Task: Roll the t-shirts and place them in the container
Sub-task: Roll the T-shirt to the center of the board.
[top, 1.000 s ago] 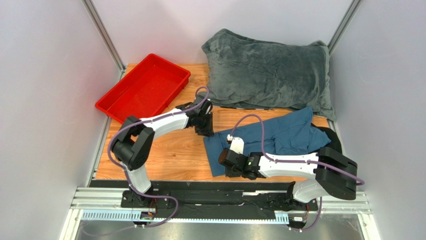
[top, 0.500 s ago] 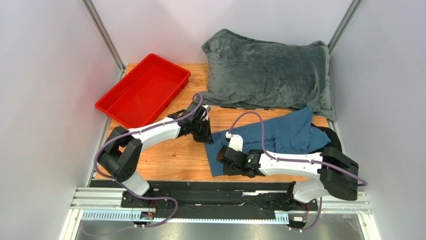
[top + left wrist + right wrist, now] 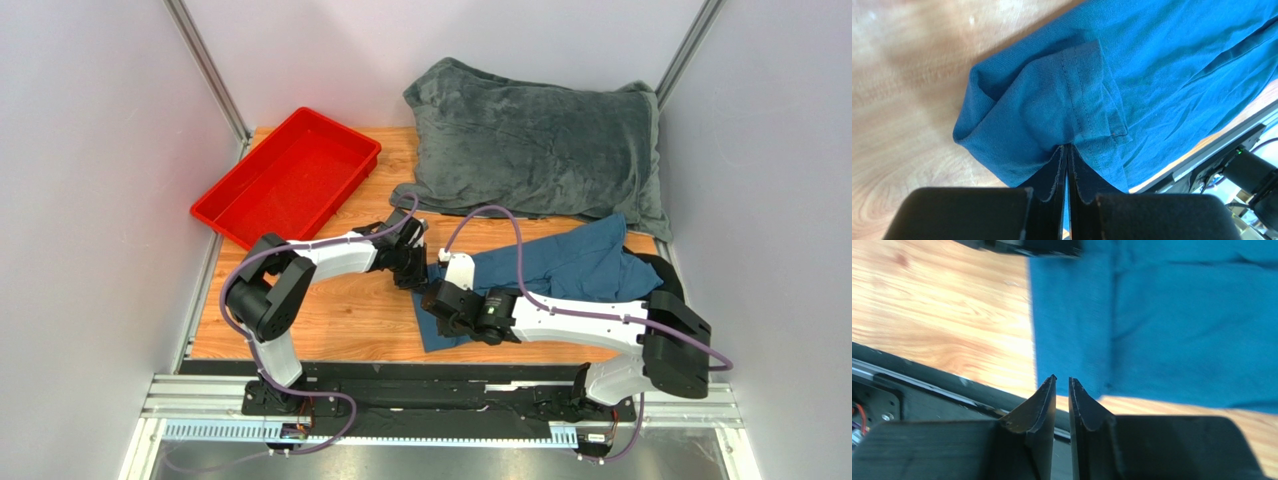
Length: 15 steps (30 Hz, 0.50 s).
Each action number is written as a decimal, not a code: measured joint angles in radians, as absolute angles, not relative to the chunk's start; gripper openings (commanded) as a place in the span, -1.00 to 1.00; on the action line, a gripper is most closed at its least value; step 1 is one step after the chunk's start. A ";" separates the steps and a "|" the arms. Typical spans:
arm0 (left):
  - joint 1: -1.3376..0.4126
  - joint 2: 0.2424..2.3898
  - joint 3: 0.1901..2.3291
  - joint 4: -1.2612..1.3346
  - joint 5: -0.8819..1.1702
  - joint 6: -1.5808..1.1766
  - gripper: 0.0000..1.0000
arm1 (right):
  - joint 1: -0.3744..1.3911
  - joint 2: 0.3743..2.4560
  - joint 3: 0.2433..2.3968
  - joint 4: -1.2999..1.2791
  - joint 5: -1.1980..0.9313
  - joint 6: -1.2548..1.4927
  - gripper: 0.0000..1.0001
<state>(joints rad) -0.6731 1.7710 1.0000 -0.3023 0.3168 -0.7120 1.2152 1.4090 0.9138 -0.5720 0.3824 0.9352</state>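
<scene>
Pinching a folded corner of the teal t-shirt [image 3: 1162, 65], left gripper [image 3: 1067, 149] clamped on cloth, likely to start the roll; right gripper [image 3: 1062, 382] narrowly ajar, empty, poised over near hem to match. Shirt spread at table's [image 3: 340, 320] 4 o'clock; grey blanket [image 3: 540, 140] at 1 o'clock

Teal t-shirt [image 3: 580, 262] beside grey blanket [image 3: 540, 140]
</scene>
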 measured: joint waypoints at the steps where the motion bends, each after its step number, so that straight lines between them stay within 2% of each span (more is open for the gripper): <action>1: -0.673 1.776 1.008 -0.303 0.316 -0.711 -0.81 | 1.213 1.429 0.929 -0.562 0.384 0.928 -0.69; 10: -0.673 1.771 1.028 -0.338 0.296 -0.707 -0.80 | 1.176 1.580 0.968 -0.484 0.384 0.887 -0.87; 15: -0.673 1.728 1.036 -0.367 0.286 -0.704 -0.81 | 1.162 1.640 0.963 -0.429 0.380 0.885 -0.89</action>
